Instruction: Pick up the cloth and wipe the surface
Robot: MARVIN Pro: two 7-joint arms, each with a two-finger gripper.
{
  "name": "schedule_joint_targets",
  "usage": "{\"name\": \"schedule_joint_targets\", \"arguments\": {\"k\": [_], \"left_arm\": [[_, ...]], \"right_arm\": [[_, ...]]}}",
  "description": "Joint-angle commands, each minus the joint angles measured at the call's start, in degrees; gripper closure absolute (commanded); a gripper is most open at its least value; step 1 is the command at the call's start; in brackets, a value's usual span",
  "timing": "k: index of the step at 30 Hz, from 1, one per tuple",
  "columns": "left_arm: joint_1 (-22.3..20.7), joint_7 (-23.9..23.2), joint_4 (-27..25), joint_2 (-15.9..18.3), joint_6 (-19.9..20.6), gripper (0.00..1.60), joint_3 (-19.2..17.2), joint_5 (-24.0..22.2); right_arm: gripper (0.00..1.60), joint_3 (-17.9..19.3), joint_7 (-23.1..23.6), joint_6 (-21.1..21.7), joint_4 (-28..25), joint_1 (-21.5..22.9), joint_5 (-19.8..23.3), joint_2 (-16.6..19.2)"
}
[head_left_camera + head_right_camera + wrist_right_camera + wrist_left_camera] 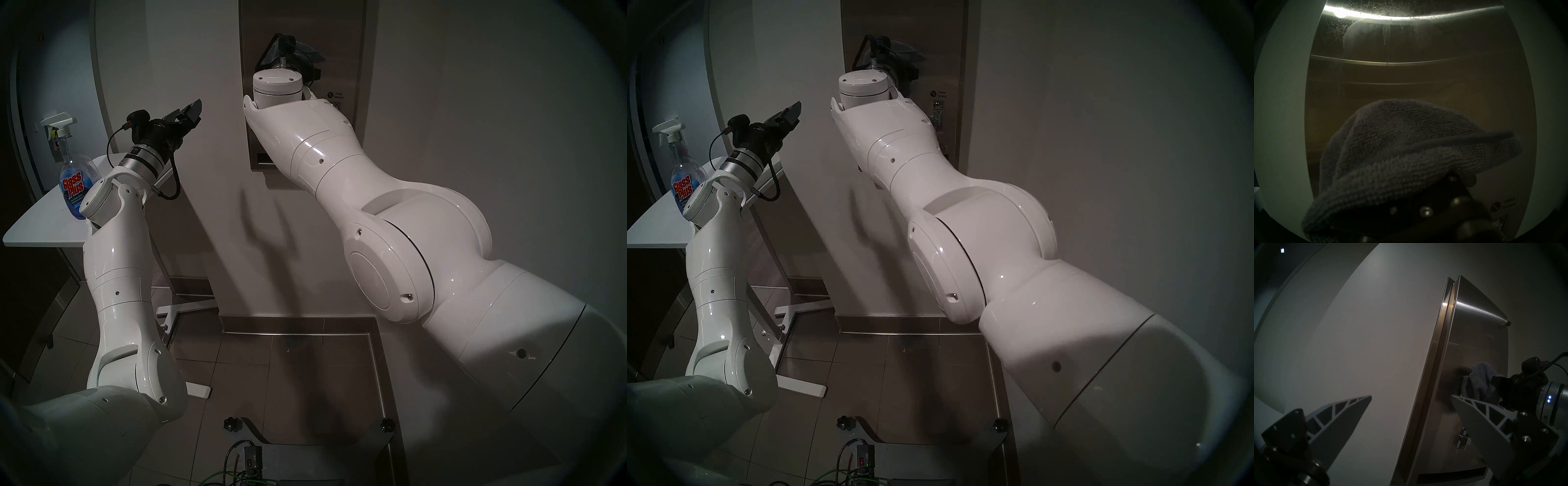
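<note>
While the right claw (1491,387) grips the cloth (1407,144) against the steel panel (1474,327), pickup is done, droplets above remain unwiped, and the left claw (1407,399) hangs open.

2 robot arms (112,271), 2 end effectors (190,113), 1 cloth (1407,152), 1 steel panel (1474,327), 1 spray bottle (73,183), 1 table (40,217)
</note>
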Motion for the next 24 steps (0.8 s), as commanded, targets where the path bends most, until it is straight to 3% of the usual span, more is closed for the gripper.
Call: {"name": "schedule_joint_targets", "arguments": {"k": [1, 13, 20, 24], "left_arm": [[-1.8, 0.2, -2.2, -0.4, -0.2, 0.0, 0.2, -0.4], [-2.2, 0.3, -1.5, -0.8, -0.2, 0.0, 0.9, -0.3], [-2.5, 0.3, -0.9, -0.9, -0.2, 0.0, 1.3, -0.2], [-2.9, 0.3, -0.7, -1.0, -0.2, 0.0, 1.7, -0.2]], "right_arm": [[1.6, 0.5, -1.6, -3.5, 2.0, 5.2, -0.7, 1.0], [1.6, 2.0, -5.7, -7.0, 3.9, 4.3, -1.6, 7.3], [1.6, 5.5, -10.2, -8.3, 4.7, 4.1, -3.9, 7.5], [1.6, 4.1, -11.8, -8.8, 3.7, 2.5, -4.3, 9.8]]}}
